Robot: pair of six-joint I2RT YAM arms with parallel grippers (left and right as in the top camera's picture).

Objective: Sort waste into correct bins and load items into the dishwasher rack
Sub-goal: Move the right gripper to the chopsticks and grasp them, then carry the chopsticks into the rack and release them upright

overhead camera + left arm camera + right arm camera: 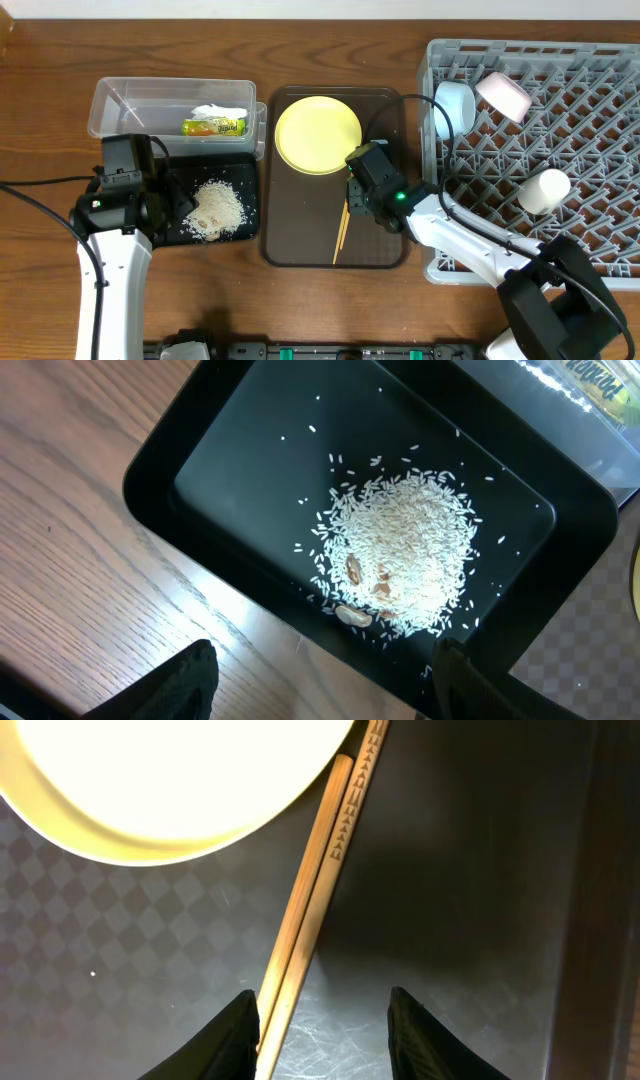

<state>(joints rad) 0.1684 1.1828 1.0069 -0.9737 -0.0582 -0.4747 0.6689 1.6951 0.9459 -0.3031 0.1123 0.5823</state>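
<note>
The right claw [320, 1035] hangs open over the large brown serving tray [470, 920]. The pair of wooden chopsticks [310, 890] lies just beside one fingertip, running ahead alongside the round yellow plate [170, 770]. The left claw [330, 685], also open, hovers above the shallow black rectangular tray [230, 480], with the heap of white rice grains [400, 550] just ahead.

Wooden table [330, 300]: tub [130, 105]; black tray [240, 168]; brown tray [300, 220]; rack [600, 150]

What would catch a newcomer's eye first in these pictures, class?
The bright yellow plate on the brown serving tray stands out at centre. The big grey dishwasher rack fills the right side. On the left, a white heap of rice lies in the black tray.
</note>
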